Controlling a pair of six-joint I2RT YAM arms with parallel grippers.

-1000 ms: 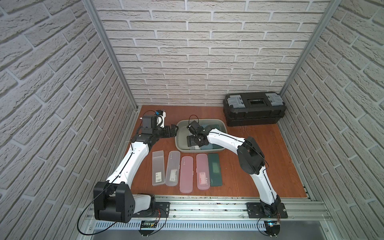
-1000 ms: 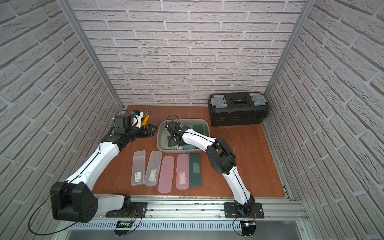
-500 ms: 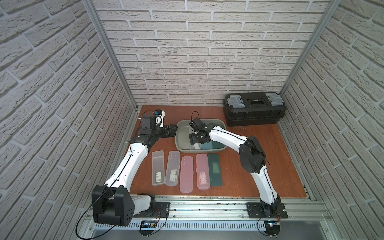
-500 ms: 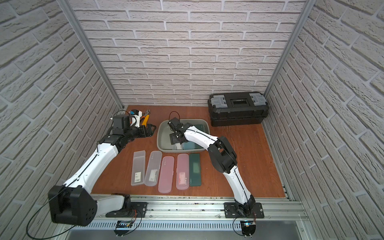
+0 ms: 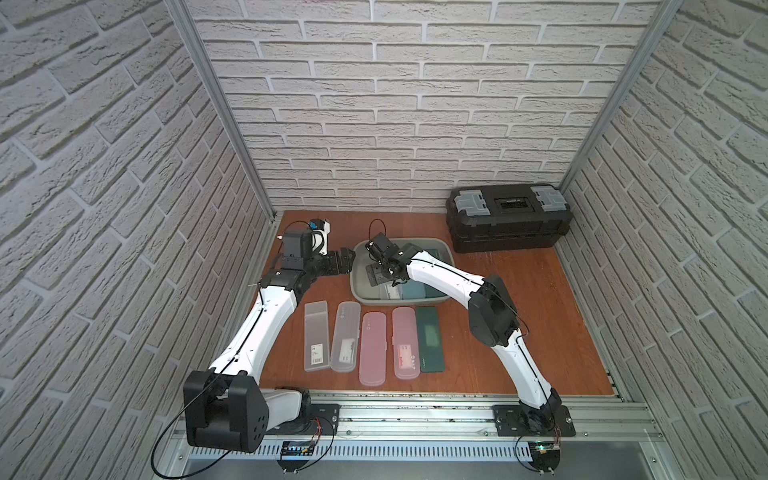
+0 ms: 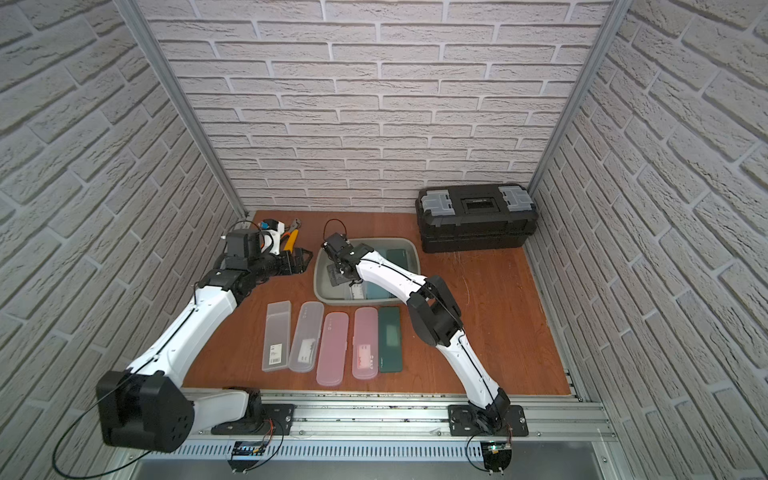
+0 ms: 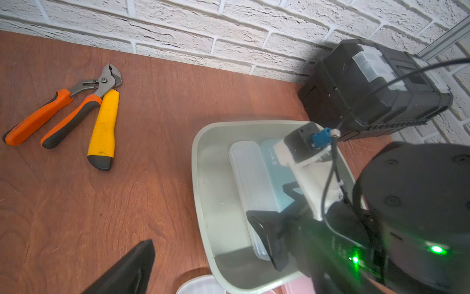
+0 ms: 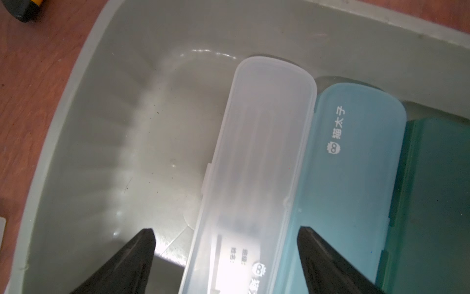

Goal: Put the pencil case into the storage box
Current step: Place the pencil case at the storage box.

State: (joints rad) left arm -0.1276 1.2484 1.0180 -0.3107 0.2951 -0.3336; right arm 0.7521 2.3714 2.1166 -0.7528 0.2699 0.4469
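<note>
The grey-green storage box [image 5: 415, 240] [image 6: 390, 239] stands at the middle back. Inside it lie three pencil cases side by side: a clear one [image 8: 259, 152] [image 7: 251, 183], a teal one [image 8: 351, 178] and a dark green one [image 8: 437, 191]. My right gripper [image 8: 226, 230] [image 5: 380, 276] hangs open just above the clear case, a finger on each side, gripping nothing. My left gripper [image 5: 347, 259] [image 6: 303, 259] is open and empty beside the box's left rim [image 7: 195, 178]. Only one of its fingers [image 7: 132, 267] shows clearly in the left wrist view.
Several more pencil cases lie in a row in front of the box: two clear [image 5: 316, 334] [image 5: 346, 336], two pink [image 5: 373, 348] [image 5: 405, 343], one dark green [image 5: 430, 338]. A black toolbox [image 5: 509, 216] stands at the back right. Orange pliers [image 7: 76, 101] and a yellow-handled tool [image 7: 103, 127] lie at the back left.
My right gripper has shifted slightly toward the back over the box, and the clear case lies free beneath it. The left arm has hardly moved.
</note>
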